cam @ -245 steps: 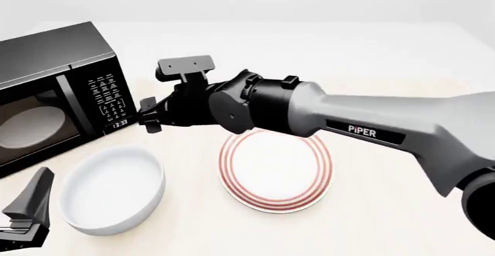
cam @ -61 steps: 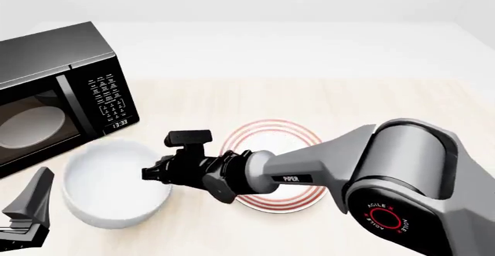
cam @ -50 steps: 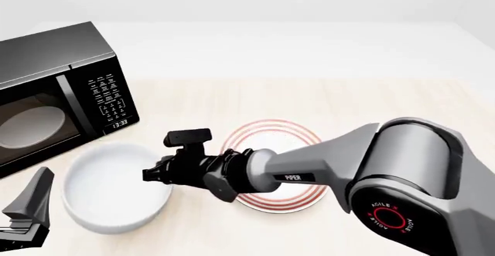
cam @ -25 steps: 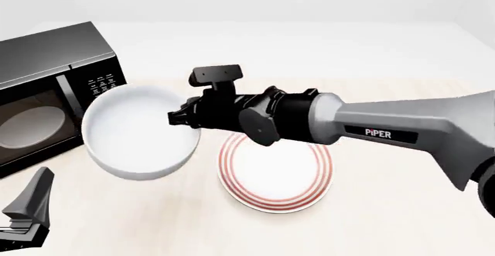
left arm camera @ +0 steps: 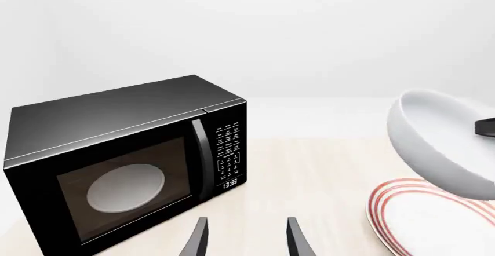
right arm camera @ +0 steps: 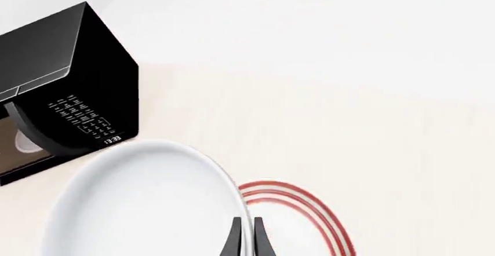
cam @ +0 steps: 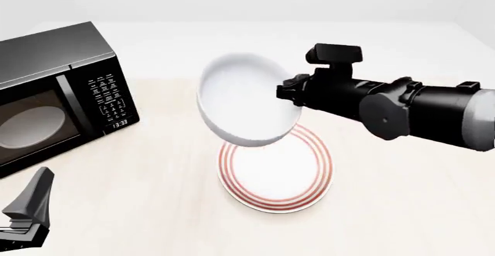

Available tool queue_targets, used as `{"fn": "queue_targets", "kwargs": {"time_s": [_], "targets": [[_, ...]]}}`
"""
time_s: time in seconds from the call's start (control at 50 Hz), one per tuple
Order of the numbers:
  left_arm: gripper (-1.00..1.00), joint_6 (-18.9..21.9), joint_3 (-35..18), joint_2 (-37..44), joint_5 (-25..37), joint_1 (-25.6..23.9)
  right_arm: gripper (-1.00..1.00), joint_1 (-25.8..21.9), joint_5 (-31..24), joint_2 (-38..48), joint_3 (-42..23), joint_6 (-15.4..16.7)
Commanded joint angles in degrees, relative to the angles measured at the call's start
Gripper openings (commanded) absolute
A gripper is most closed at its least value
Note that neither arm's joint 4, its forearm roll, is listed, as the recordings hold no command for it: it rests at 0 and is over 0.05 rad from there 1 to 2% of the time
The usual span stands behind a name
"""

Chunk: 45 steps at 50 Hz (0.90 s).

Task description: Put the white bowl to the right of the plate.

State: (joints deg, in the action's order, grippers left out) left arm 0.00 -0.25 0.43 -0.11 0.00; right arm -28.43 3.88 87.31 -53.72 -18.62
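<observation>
The white bowl point(cam: 246, 102) hangs tilted in the air above the far-left part of the plate point(cam: 275, 172), which lies flat on the table with red rings around its rim. My right gripper point(cam: 288, 92) is shut on the bowl's right rim. In the right wrist view its fingers point(right arm camera: 234, 237) pinch the thick rim of the bowl point(right arm camera: 139, 204), with the plate's red rings point(right arm camera: 313, 209) just beyond. My left gripper point(left arm camera: 246, 241) stays open and holds nothing, low at the front left point(cam: 32, 198). From the left wrist view the bowl point(left arm camera: 441, 143) floats over the plate point(left arm camera: 433, 221).
A black microwave point(cam: 58, 94) stands at the left of the table, door closed, with a pale oval disc behind its glass. The light wooden tabletop point(cam: 402, 198) stretches to the right of the plate.
The right gripper closed on the bowl's rim where it sat on the table left of the plate, lifted it, and carried it rightward. It now hangs over the plate. The left arm has not moved.
</observation>
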Motion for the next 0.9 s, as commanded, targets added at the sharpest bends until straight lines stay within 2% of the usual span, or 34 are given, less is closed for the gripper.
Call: {"fn": "queue_targets", "kwargs": {"time_s": [0.02, 0.22, 0.32, 0.42, 0.48, 0.66, 0.9], "targets": [[1.0, 0.0, 0.0, 0.0, 0.0, 0.0, -1.0, 9.6, 3.4, -10.6, 13.1, -0.5], [1.0, 0.0, 0.0, 0.0, 0.0, 0.0, -1.0, 16.7, 2.6, -19.0, 19.9, -0.3], [1.0, 0.0, 0.0, 0.0, 0.0, 0.0, -1.0, 18.2, 2.3, -20.6, 21.2, -0.2], [1.0, 0.0, 0.0, 0.0, 0.0, 0.0, -1.0, 22.3, 2.6, -23.5, 24.5, -0.3], [1.0, 0.0, 0.0, 0.0, 0.0, 0.0, -1.0, 23.2, 2.2, -24.8, 25.4, -0.1], [1.0, 0.0, 0.0, 0.0, 0.0, 0.0, -1.0, 30.3, -1.5, -29.1, 28.2, 1.4], [1.0, 0.0, 0.0, 0.0, 0.0, 0.0, -1.0, 37.0, -6.0, -33.9, 30.0, 2.9]]}}
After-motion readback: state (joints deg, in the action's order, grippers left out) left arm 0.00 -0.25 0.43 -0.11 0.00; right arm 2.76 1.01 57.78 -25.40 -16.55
